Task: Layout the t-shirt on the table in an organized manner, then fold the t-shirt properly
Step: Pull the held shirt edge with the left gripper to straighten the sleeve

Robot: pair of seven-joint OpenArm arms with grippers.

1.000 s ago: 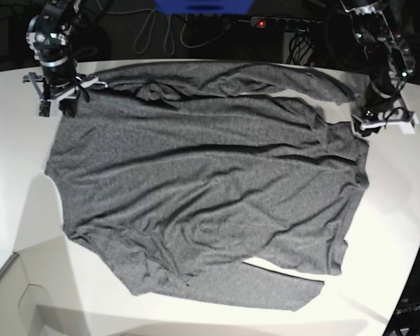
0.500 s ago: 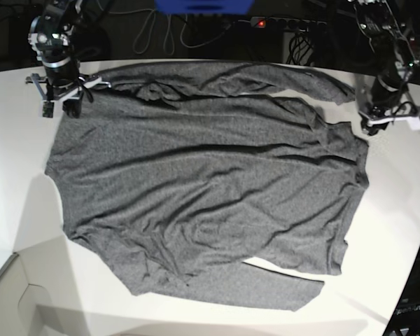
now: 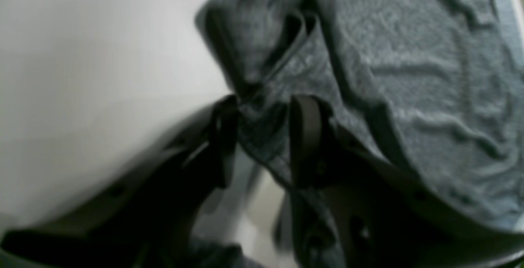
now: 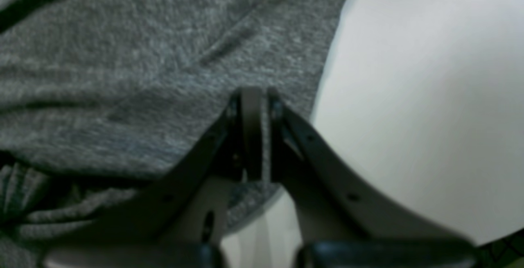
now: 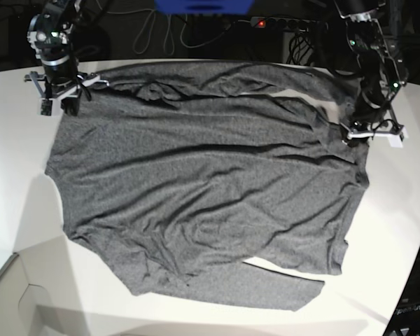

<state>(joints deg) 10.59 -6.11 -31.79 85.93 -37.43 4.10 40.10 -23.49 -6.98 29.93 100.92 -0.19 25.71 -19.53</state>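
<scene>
Grey knit shirt [image 5: 203, 182] lies spread flat across the white tabletop [image 5: 14, 154], sleeves along the far and near edges. Base view gives the whole layout but hides the left grip. Left wrist view: left pincer [image 3: 262, 137] partly open, a bunched fold of shirt edge between its fingers. Right wrist view: right pincer [image 4: 254, 133] closed, empty, above the shirt near the cloth's border, bare tabletop beside it. Behind the curved far edge: dark room, cables [image 5: 161, 31], a power strip [image 5: 280, 23].
</scene>
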